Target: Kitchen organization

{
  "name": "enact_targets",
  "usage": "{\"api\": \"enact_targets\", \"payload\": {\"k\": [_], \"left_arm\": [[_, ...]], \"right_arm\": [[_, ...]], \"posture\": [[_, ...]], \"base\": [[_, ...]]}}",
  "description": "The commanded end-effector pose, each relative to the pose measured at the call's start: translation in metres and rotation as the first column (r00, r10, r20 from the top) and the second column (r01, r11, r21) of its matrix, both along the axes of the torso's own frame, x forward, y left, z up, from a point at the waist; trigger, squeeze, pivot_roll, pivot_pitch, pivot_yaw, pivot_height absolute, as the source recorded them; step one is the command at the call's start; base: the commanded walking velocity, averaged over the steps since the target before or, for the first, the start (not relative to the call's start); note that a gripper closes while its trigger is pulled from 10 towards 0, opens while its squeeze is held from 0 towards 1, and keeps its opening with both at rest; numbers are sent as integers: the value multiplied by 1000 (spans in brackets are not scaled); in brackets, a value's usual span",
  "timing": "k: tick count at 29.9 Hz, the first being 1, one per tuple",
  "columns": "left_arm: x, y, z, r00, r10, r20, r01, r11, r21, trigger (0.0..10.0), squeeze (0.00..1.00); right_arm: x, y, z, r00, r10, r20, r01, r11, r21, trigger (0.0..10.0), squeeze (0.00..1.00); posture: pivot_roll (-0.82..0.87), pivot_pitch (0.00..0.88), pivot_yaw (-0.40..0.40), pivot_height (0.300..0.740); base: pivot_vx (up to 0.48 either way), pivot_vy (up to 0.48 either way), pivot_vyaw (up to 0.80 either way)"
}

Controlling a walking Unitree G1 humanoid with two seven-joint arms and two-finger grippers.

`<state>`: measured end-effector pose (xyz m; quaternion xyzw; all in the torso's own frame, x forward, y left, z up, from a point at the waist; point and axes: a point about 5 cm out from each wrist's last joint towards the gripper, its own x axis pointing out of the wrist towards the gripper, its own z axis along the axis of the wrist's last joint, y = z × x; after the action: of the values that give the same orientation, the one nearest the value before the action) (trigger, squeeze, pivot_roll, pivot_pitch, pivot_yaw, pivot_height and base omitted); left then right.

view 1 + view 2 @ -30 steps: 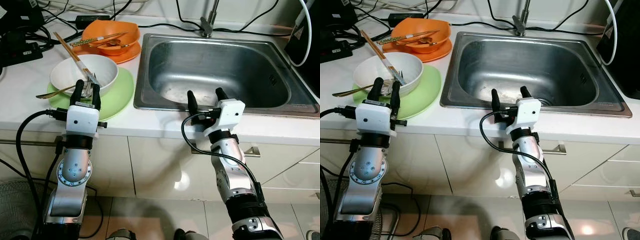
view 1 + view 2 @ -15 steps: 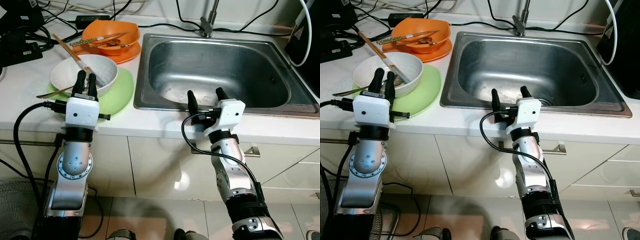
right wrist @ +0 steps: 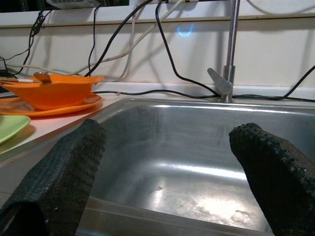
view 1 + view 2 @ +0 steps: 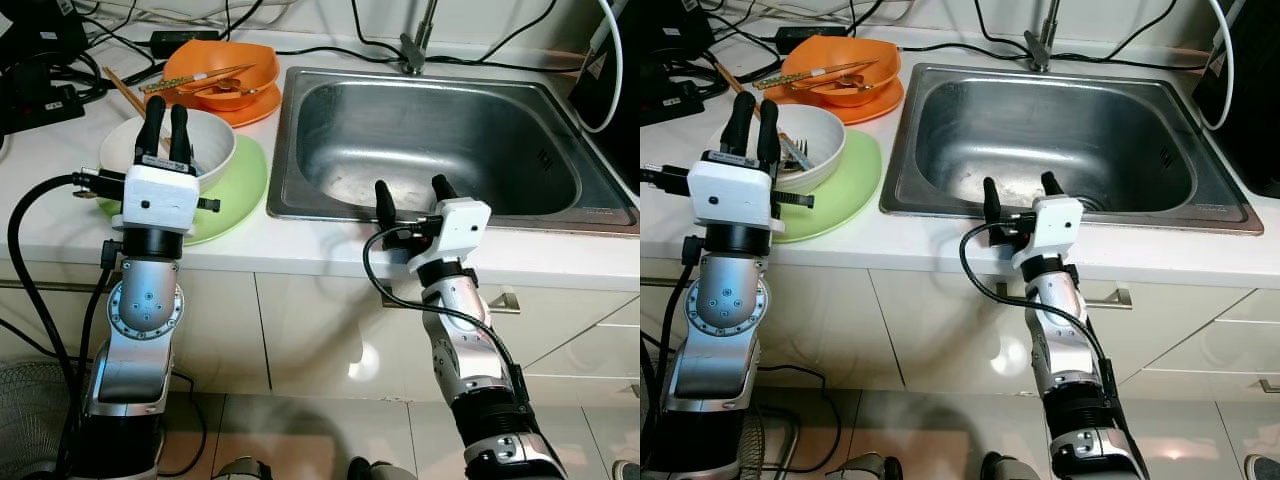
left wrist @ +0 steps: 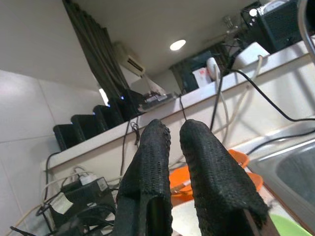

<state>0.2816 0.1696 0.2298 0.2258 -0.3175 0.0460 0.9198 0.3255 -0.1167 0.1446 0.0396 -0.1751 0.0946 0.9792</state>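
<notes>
Now that the left pincer (image 4: 167, 122) has risen, fingers pressed narrow and empty, above the white bowl (image 4: 213, 142) on the green plate (image 4: 238, 188), its utensils look ungrasped, while the right pincer (image 4: 410, 198) waits wide at the sink's (image 4: 520, 120) six o'clock rim.
</notes>
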Motion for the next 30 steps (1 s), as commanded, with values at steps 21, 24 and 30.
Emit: {"api": "enact_targets", "payload": {"k": [21,24,30], "left_arm": [[-22,3,-29,997,4,-77,-6,999,-34,10000,1000],[-24,5,-31,997,18,-78,-21,999,-34,10000,1000],[-26,9,-33,996,45,-75,-48,998,-35,10000,1000]], "right_arm": [[0,-5,-3,1000,-13,-8,13,1000,3,10000,0],[0,-5,-3,1000,-10,-9,10,1000,2,10000,0],[0,-4,-3,1000,-5,-10,5,1000,2,10000,0]], "posture": [[87,107,-44,740],[90,107,-46,740],[89,106,-46,740]], "base": [[0,0,0],[0,0,0],[0,0,0]]}}
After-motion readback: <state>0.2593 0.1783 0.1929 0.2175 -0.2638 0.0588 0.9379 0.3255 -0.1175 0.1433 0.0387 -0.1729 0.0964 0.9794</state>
